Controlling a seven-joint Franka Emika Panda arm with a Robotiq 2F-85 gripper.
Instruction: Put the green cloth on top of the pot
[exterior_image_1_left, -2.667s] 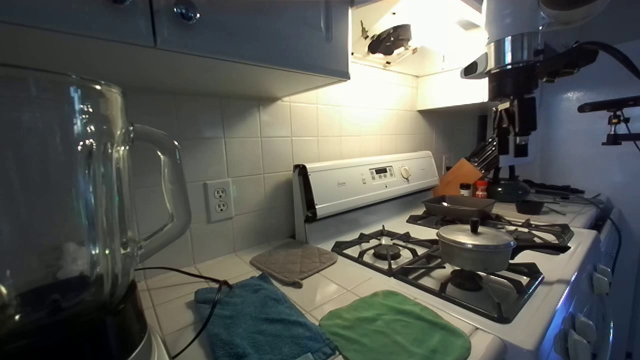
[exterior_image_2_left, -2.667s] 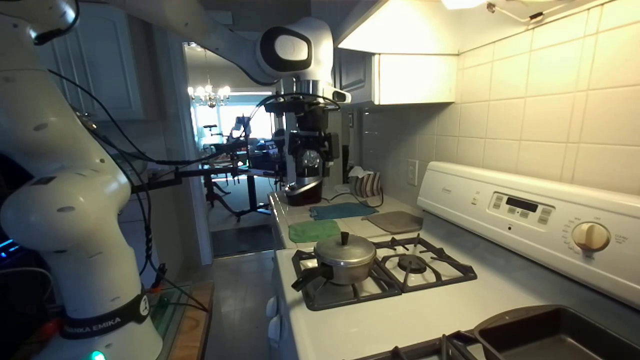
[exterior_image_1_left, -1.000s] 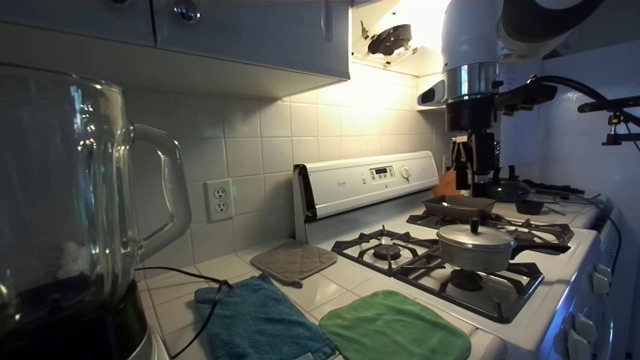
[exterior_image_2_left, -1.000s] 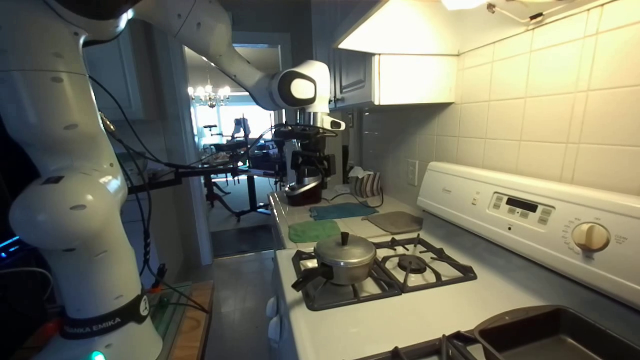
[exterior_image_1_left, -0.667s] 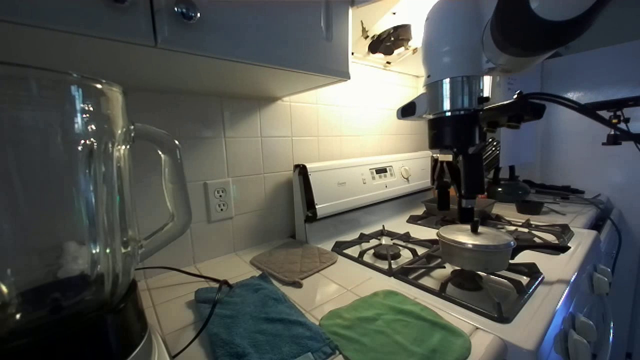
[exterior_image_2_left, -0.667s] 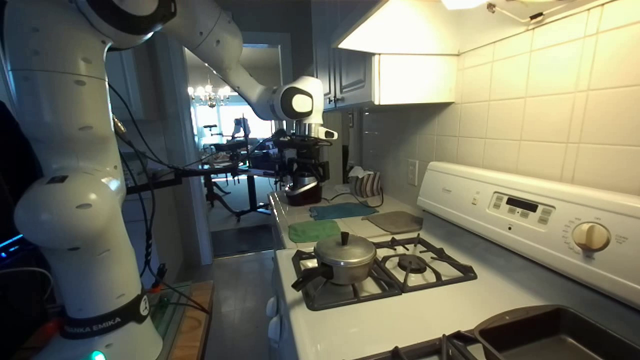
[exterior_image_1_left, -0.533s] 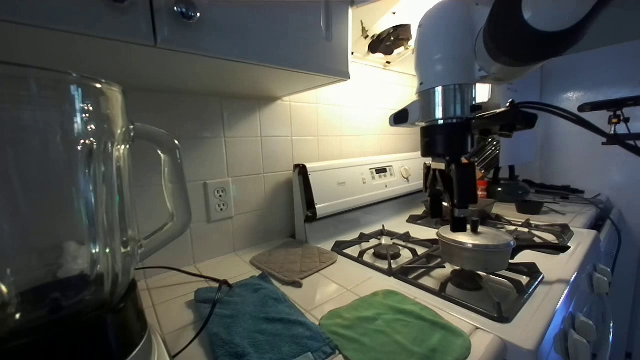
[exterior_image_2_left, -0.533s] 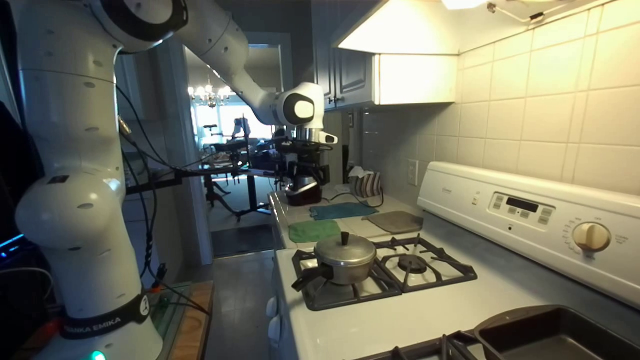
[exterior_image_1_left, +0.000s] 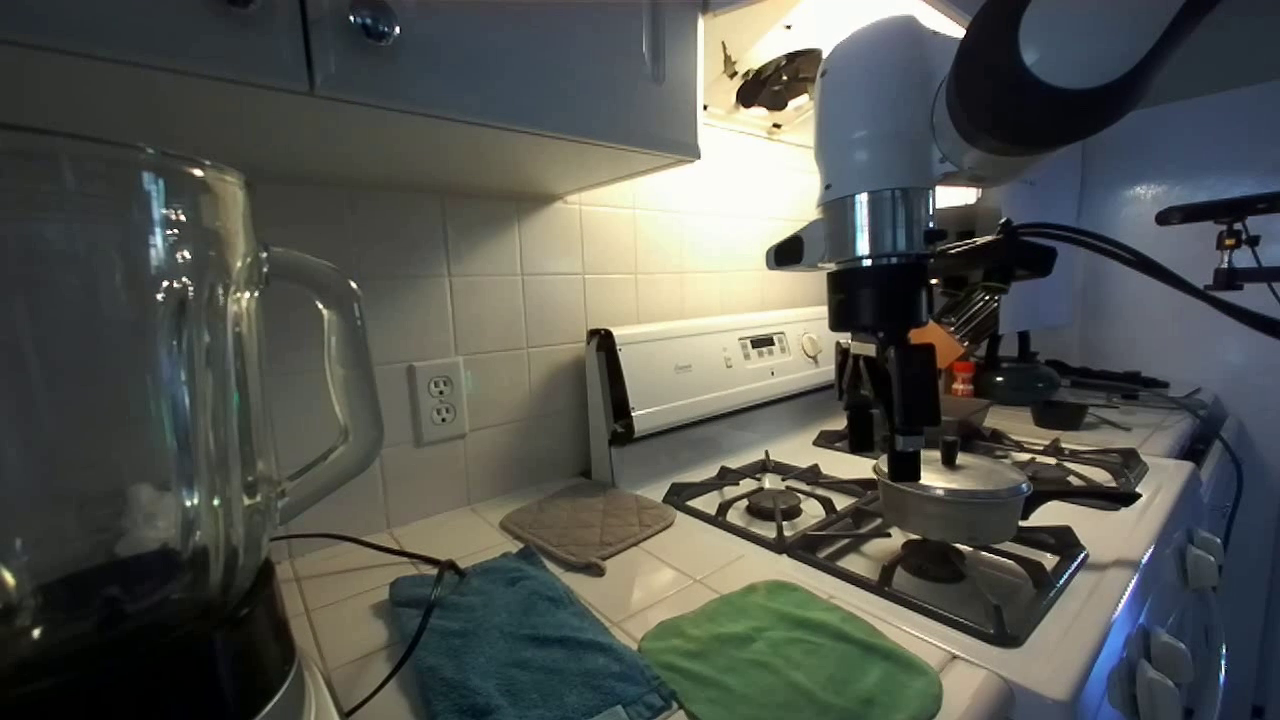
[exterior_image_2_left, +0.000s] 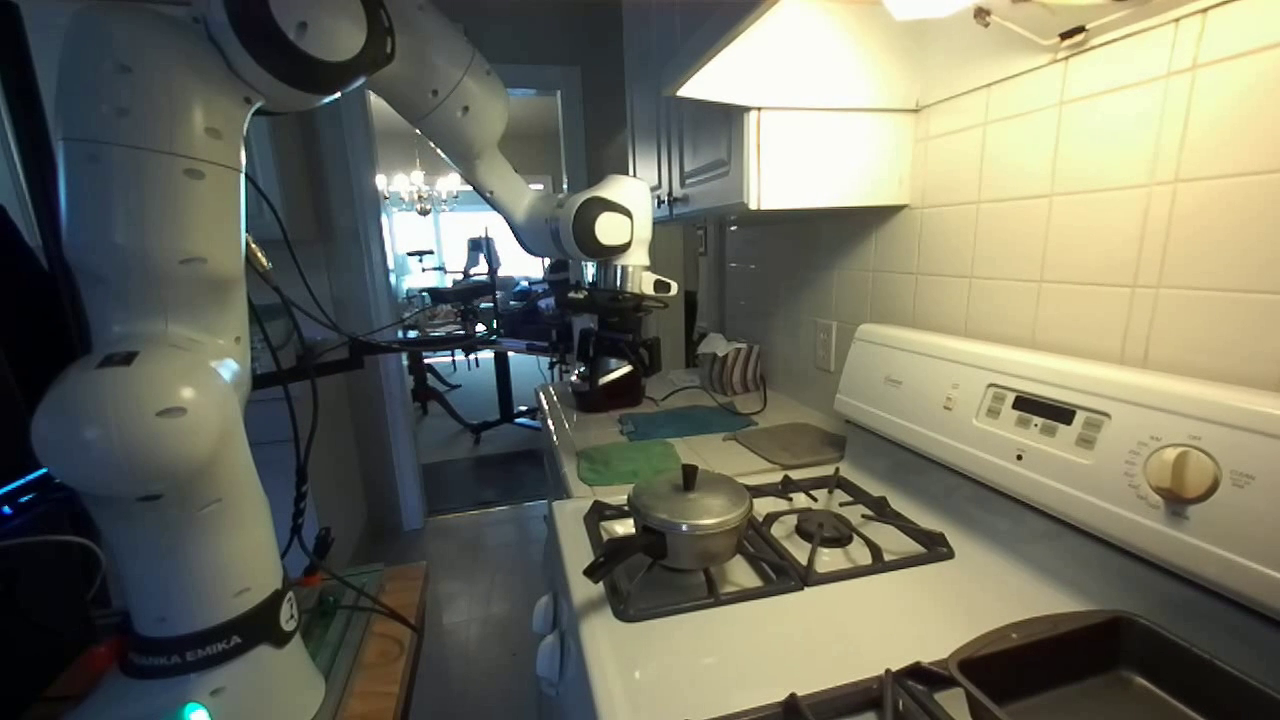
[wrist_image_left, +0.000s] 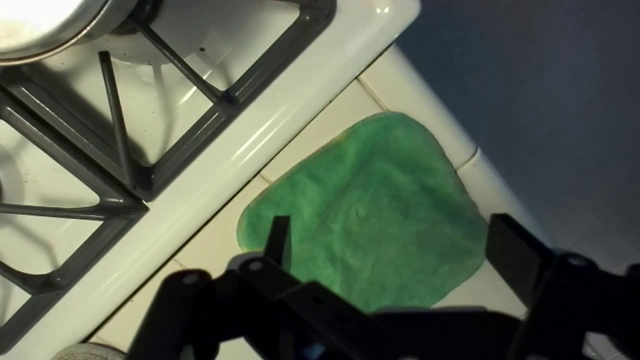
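green cloth (wrist_image_left: 367, 205) lies slightly rumpled on the surface (wrist_image_left: 345, 111) in the wrist view, our hand (wrist_image_left: 392, 242) spread wide over it, holding nothing; we should descend straight, pinch a small fold low down, and lift gently. in an exterior view the hand hangs clear of it, and the lidded pot (exterior_image_1_left: 955, 512) wears no cloth. in an exterior view we count one green cloth, one lidded pot, one teal cloth (exterior_image_2_left: 688, 422), one grey mat (exterior_image_2_left: 793, 445).

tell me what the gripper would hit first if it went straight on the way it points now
Most likely the green cloth: the open gripper points down, and in the wrist view the cloth fills most of its opening; the pot lies off to one side. The height left is unclear.
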